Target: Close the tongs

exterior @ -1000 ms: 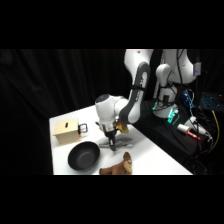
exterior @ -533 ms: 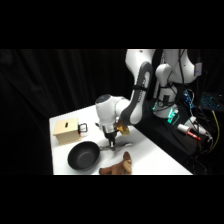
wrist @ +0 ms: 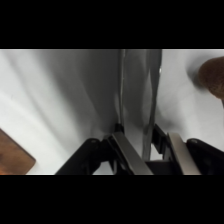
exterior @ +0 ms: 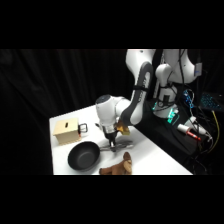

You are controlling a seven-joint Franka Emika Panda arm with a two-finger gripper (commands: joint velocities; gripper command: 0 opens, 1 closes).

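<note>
Side view: white arm reaches down from upper right, hand (exterior: 111,140) low over the tabletop (exterior: 150,157), right at the tongs (exterior: 119,145). Tongs lie flat near the tabletop's middle, just right of the black bowl (exterior: 83,155), above the brown plush toy (exterior: 117,166). Tan box (exterior: 66,130) sits at the far left, a small black object beside it. From this side the hand's fingers are visible below the wrist body, reaching down to the tongs.

Wrist view shows them too: two fingers (wrist: 181,159) stand either side of the tongs (wrist: 140,95), whose grey metal arms run up from between them and lie close together. Fingers look pinched on the tongs. Brown blur at right edge (wrist: 212,75), likely the plush toy; brown corner at lower left (wrist: 12,157), can't tell what. Bowl and box show only in the side view.
</note>
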